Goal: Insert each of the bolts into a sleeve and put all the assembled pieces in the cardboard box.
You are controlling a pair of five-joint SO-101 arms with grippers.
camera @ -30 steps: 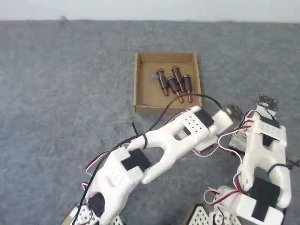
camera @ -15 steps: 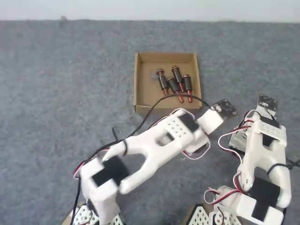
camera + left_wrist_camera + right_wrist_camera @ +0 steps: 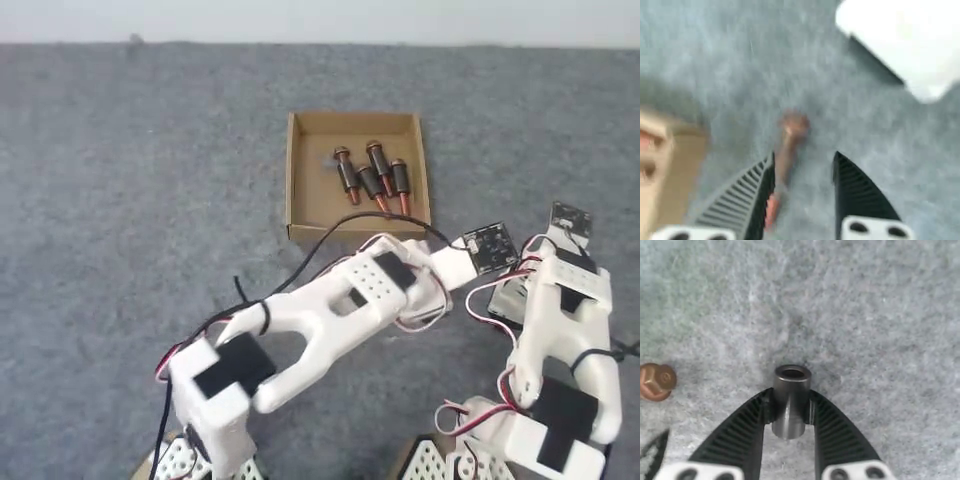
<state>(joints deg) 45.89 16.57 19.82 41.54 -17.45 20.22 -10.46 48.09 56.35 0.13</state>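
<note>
The desk [image 3: 110,220] was covered from near edge to far edge by a grey, felt-like mat [image 3: 520,110] with a fine mottled nap. The surface lay flat. A pale, plain wall [image 3: 320,20] ran along its far edge. One small dark mark [image 3: 135,40] sat at that junction, toward the high view's left. Lighting was even and diffuse, with soft shadows.

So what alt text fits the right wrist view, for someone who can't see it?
The black ribbed fingers of the right gripper clamp a short dark metal cylindrical sleeve, its open end facing the camera, over grey carpet. A copper-coloured bolt head lies apart on the carpet.
</note>
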